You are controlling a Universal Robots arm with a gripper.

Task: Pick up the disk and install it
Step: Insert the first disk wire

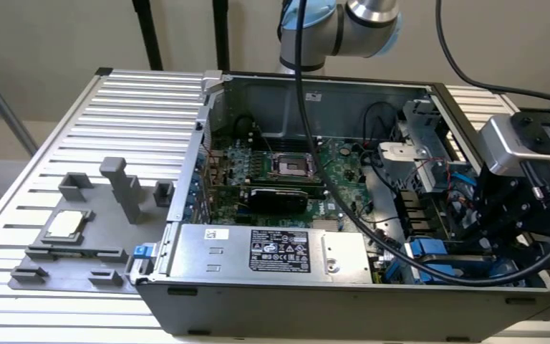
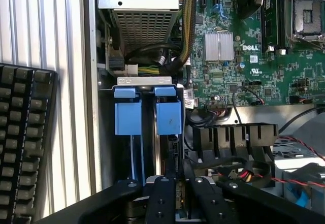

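The disk [image 2: 166, 150] stands edge-on in the right slot of the drive bay, and its blue carrier end [image 2: 168, 116] points away from the fingers. My gripper [image 2: 180, 186] hangs directly over the disk's near edge. Its two black fingers [image 2: 162, 198] are drawn close together, leaving only a narrow gap. I cannot make out whether they clamp any part of the disk. In the exterior view the gripper [image 1: 490, 244] reaches down into the front corner of the open computer case at that view's right, beside blue carrier parts [image 1: 437, 254].
A second blue carrier [image 2: 127, 116] fills the neighbouring slot. Black and red cables [image 2: 244, 173] crowd beside the bay. The power supply [image 1: 275, 251] and motherboard [image 1: 285, 172] lie inside the case. A keyboard [image 2: 25, 142] lies outside it. A CPU chip [image 1: 68, 224] rests on a grey fixture.
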